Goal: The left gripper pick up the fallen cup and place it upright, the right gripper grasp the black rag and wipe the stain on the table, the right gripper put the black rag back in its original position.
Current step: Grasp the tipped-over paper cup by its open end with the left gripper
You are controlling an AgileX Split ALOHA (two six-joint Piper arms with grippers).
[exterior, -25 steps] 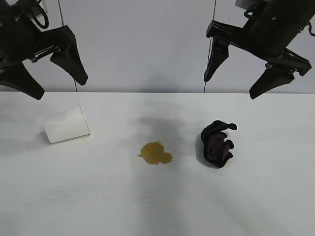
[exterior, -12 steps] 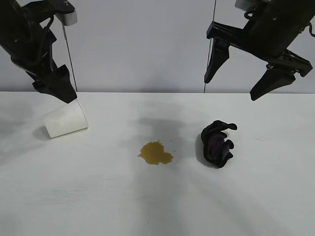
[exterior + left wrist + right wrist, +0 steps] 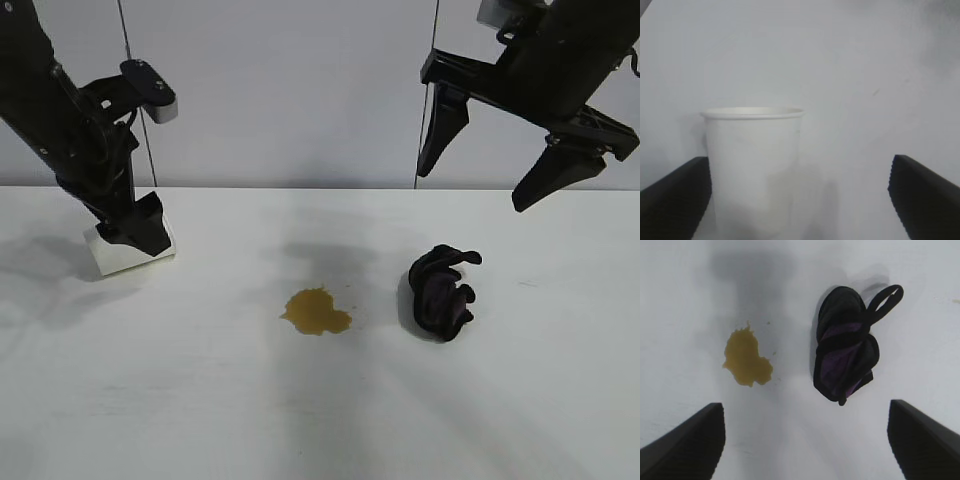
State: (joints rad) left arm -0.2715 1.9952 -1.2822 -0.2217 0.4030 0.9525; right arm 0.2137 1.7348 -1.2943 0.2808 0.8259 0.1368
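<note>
The white paper cup (image 3: pixel 118 256) lies on its side at the left of the table (image 3: pixel 300 420). My left gripper (image 3: pixel 138 236) is down at the cup and open; in the left wrist view (image 3: pixel 799 172) the cup (image 3: pixel 752 170) sits between the fingers, against one and well apart from the other. My right gripper (image 3: pixel 474 186) hangs open and empty high above the black rag (image 3: pixel 440 292). The yellowish-brown stain (image 3: pixel 315 311) lies mid-table, left of the rag. The right wrist view shows the rag (image 3: pixel 845 357) and stain (image 3: pixel 746 359) beyond that open gripper (image 3: pixel 805 407).
A pale wall stands behind the table's far edge. The arms' shadows fall on the tabletop around the stain and at the far left.
My left gripper has come down from high above and turned, and now straddles the cup, which has shifted slightly. The right gripper, rag and stain have not moved.
</note>
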